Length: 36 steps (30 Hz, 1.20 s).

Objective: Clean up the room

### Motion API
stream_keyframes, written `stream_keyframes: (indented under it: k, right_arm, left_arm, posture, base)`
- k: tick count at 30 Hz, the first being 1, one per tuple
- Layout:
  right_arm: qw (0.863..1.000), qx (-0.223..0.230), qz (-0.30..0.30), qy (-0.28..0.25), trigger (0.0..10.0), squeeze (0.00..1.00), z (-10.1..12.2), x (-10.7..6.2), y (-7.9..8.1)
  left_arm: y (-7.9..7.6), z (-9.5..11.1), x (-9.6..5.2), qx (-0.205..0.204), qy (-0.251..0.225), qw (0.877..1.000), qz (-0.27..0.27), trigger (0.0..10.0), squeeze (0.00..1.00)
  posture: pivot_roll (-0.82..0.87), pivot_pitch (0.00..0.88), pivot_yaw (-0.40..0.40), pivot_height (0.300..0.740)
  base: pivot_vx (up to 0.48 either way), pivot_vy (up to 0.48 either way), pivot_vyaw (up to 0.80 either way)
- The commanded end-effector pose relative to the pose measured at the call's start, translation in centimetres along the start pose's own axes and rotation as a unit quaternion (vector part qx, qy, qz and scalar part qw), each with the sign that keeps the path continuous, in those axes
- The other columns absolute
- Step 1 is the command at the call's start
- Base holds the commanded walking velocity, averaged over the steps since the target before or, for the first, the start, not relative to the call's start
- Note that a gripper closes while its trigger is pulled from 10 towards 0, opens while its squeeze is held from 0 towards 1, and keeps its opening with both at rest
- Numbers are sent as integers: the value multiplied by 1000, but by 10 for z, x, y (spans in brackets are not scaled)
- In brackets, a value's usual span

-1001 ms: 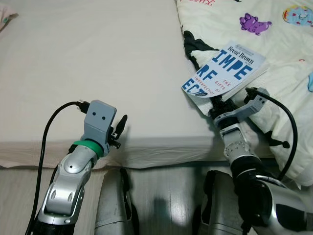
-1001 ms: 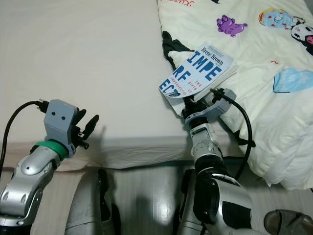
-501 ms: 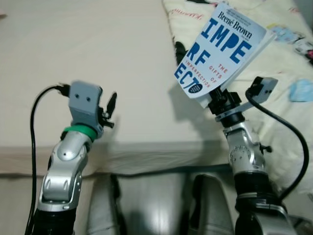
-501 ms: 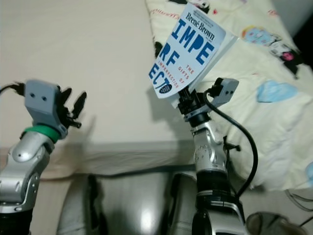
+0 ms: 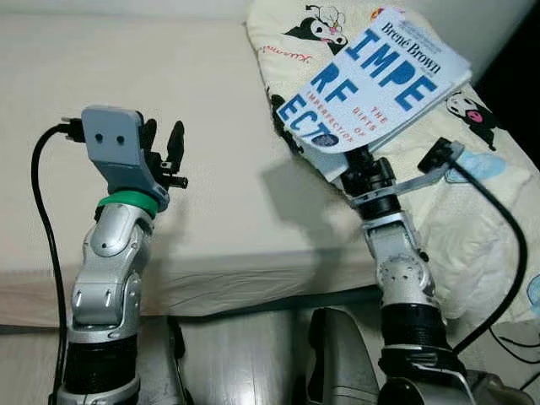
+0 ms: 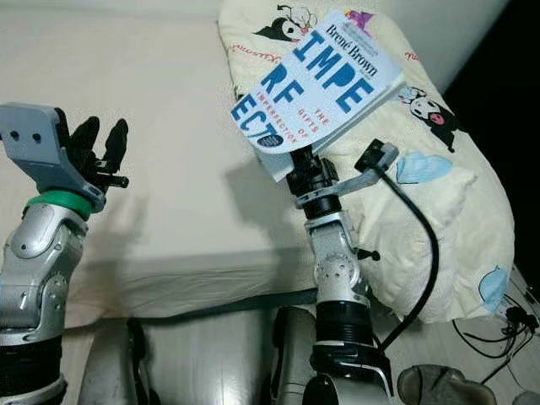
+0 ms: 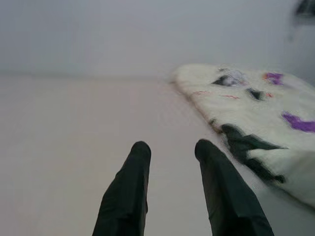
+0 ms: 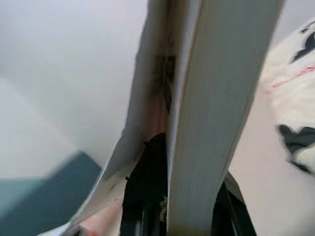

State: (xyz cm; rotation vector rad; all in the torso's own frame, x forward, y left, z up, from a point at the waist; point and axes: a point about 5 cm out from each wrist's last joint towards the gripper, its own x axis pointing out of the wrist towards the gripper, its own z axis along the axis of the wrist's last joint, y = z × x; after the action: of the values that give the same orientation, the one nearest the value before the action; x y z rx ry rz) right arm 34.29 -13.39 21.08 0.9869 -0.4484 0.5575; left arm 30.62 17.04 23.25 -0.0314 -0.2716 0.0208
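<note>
A white paperback book (image 5: 375, 80) with big blue letters is held up in the air over the bed's right part, with my right gripper (image 5: 364, 162) shut on its lower edge. In the right wrist view the book's page block (image 8: 221, 113) stands between the black fingers (image 8: 147, 191). My left gripper (image 5: 165, 143) is raised over the bare cream mattress (image 5: 126, 101), open, with nothing between its fingers (image 7: 130, 191).
A cream quilt (image 6: 422, 177) with cartoon prints lies bunched along the bed's right side. The mattress front edge (image 5: 219, 278) runs just before my arms. Wood floor (image 6: 202, 354) lies below, with cables (image 6: 506, 325) at the far right.
The right gripper lifted the book off the quilt and raised it. The left gripper rose too. The camera view shifted, showing more of the bed's far side.
</note>
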Motion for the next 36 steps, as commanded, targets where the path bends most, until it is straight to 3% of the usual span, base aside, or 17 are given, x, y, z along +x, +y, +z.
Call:
stream_keyframes:
  k: [1,15,25,36]
  right_arm:
    - [999,12,19,-26,10000,0,13,3,8]
    - [1000,7,-3,-6,10000,0,11,-9,11]
    - [1000,3,-26,8,10000,0,12,-15,7]
    - [999,1,-33,15,10000,0,10,-17,7]
  left_arm:
    - [-4,-1,1,-8,0,1000,-3,10000,0]
    - [-8,-2,3,-9,3,1000,-7,10000,0]
    - [-14,0,6,-9,-1,1000,-18,10000,0]
    - [-17,2,7,-9,-5,1000,-20,10000,0]
  posture:
    - [46,0,-43,516]
    - [35,0,-29,516]
    - [29,0,-21,520]
    - [37,0,-28,560]
  base:
    - [0,0,-538]
    - [0,0,-601]
    - [0,0,0]
    - [0,0,0]
